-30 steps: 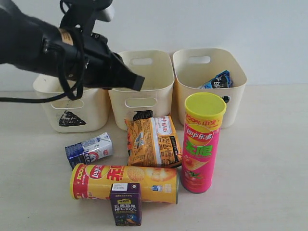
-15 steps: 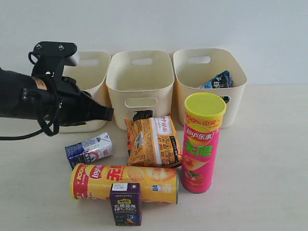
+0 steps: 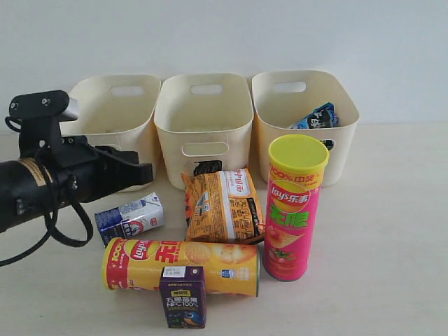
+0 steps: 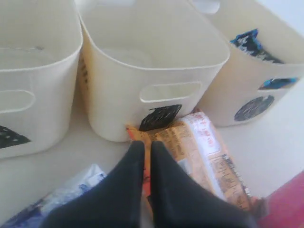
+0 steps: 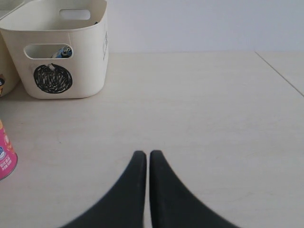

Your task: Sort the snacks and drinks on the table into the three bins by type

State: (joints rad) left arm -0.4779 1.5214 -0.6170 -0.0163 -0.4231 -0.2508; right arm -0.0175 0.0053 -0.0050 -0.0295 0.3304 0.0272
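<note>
On the table (image 3: 392, 231) stand the three bins: triangle (image 3: 133, 115), square (image 3: 175, 150) and circle (image 3: 343, 150). A blue bag (image 3: 316, 116) lies in the circle bin. In front of the bins lie the orange bag (image 3: 222, 204), the blue-and-white milk box (image 3: 130, 218) and the yellow tube (image 3: 182, 264). The pink tube (image 3: 294, 206) and the purple juice box (image 3: 183, 297) stand upright. My left gripper (image 3: 143, 171) is shut and empty, low over the milk box, pointing at the orange bag (image 4: 204, 156). My right gripper (image 5: 144, 154) is shut over bare table.
A pale wall rises behind the bins. In the right wrist view the circle bin (image 5: 57, 71) and an edge of the pink tube (image 5: 4, 154) sit off to one side. A table edge (image 5: 280, 73) runs along the far right.
My left arm has dropped from in front of the bins' rims and drawn back left, ending low above the milk box. The snacks and drinks have not moved.
</note>
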